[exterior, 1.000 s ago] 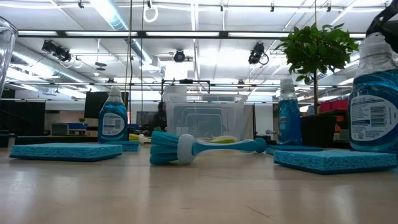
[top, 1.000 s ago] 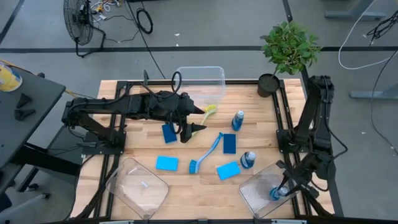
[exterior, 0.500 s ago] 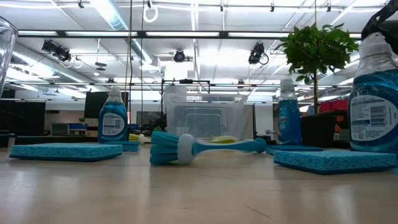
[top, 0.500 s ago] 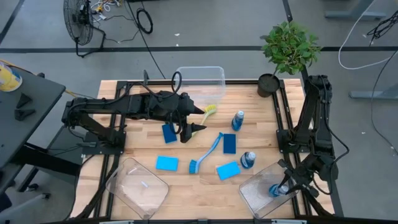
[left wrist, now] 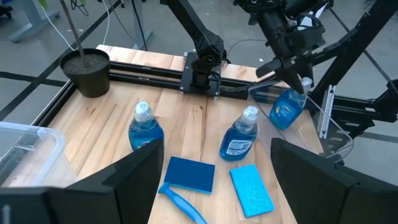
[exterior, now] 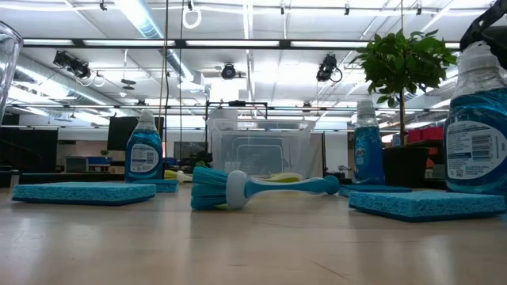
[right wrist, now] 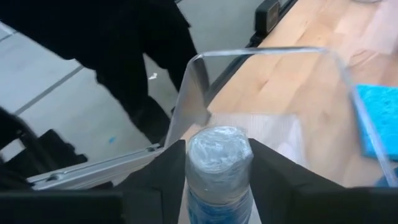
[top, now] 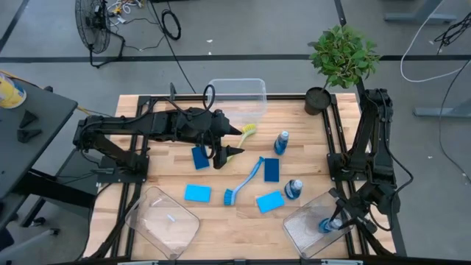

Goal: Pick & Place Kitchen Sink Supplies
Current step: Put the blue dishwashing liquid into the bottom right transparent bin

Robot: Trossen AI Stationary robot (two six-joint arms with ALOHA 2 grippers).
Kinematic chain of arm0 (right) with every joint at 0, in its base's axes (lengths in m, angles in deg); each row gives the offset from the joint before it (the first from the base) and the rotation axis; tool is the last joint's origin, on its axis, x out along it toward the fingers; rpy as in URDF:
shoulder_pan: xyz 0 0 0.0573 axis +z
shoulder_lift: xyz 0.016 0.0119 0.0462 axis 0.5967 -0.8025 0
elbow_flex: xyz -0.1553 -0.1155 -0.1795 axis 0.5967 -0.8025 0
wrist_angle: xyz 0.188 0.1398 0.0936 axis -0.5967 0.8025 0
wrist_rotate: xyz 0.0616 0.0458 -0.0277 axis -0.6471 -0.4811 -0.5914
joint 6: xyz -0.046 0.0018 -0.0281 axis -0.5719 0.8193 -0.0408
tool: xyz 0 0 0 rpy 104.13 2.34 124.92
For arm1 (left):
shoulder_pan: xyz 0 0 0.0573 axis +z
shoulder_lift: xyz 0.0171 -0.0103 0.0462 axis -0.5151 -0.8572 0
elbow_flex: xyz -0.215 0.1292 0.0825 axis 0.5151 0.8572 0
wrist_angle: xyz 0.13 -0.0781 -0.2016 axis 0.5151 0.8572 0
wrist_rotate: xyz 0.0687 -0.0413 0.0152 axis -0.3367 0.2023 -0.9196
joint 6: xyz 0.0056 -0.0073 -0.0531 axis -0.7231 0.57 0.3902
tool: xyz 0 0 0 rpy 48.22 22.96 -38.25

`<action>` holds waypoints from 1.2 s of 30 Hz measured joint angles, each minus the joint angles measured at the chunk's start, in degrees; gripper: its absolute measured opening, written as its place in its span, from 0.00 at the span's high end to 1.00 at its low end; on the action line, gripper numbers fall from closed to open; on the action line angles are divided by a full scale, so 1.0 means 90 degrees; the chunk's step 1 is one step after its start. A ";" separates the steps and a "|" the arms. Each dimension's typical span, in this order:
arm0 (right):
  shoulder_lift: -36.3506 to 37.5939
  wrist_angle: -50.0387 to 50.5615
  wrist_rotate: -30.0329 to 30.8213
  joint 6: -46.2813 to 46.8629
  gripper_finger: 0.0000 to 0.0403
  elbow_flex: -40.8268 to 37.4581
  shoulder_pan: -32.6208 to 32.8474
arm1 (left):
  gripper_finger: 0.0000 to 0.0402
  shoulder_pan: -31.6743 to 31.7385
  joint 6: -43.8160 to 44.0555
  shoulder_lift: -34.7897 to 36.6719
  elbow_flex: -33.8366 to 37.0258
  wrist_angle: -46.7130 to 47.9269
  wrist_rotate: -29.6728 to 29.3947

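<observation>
Your wooden surface (top: 302, 158) is carrying three clear bins. The far bin (top: 237, 94) is standing partly behind the left arm, and a yellow-green brush (top: 249, 132) is sticking out beside it; how much of that brush is lying under the arm, you cannot tell. The near-left bin (top: 163, 221) is lying tilted, its contents hard to make out. The near-right bin (top: 313, 230) is taking in a soap bottle (right wrist: 219, 163), and your right gripper (top: 333, 223) is flanking that bottle's cap, fingers (right wrist: 275, 171) half parted; whether they are pressing it, you cannot tell. Your left gripper (top: 229, 141) is hovering mid-surface with fingers (left wrist: 308, 177) wide apart, holding nothing. A blue brush (top: 246, 179), sponges and two more bottles are lying loose.
</observation>
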 joint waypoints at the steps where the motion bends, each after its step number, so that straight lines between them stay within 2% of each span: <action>1: 0.0000 0.0001 -0.0090 0.0035 0.58 0.0002 0.0002 | 0.26 0.0000 0.0000 0.0000 0.0000 0.0000 0.0000; 6: -0.0045 0.0010 -0.0437 0.0122 0.54 0.0002 0.0001 | 0.26 0.0000 -0.0002 0.0000 0.0000 0.0000 0.0000; 15: -0.0051 0.0007 -0.0440 0.0135 0.50 0.0002 0.0002 | 0.26 0.0000 -0.0002 0.0001 0.0000 0.0002 0.0000; 21: -0.0051 0.0004 -0.0455 0.0133 0.41 0.0002 0.0002 | 0.26 0.0000 -0.0005 0.0000 0.0000 0.0002 0.0000; 27: -0.0053 -0.0085 -0.0784 0.0109 0.34 0.0002 -0.0003 | 0.26 0.0000 -0.0002 0.0000 0.0000 0.0002 0.0000; 36: -0.0053 -0.0090 -0.0818 -0.0148 0.33 0.0002 -0.0001 | 0.26 0.0000 -0.0003 0.0000 0.0000 0.0002 0.0000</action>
